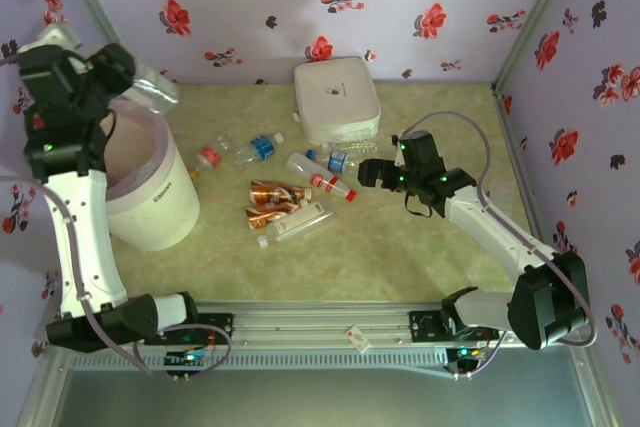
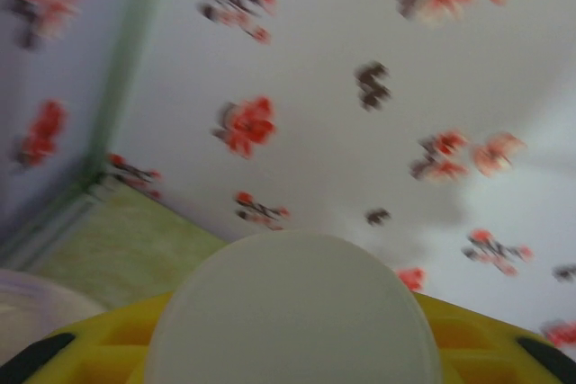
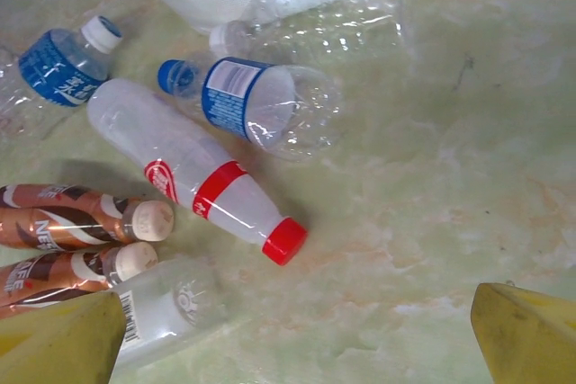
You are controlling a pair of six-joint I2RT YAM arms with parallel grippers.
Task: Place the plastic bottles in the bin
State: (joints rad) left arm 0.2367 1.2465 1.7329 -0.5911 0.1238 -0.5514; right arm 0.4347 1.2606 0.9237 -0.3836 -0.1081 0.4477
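Just ahead of wide right jaws — red-capped bottle (image 3: pixel 202 188), flat

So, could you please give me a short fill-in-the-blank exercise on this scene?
1. The left claw, over the bin, is shut on a clear ____.
2. The right claw stands ____, holding nothing.
3. The long white bottle by the brown bottles has a ____ cap.
Missing words: bottle; open; red.
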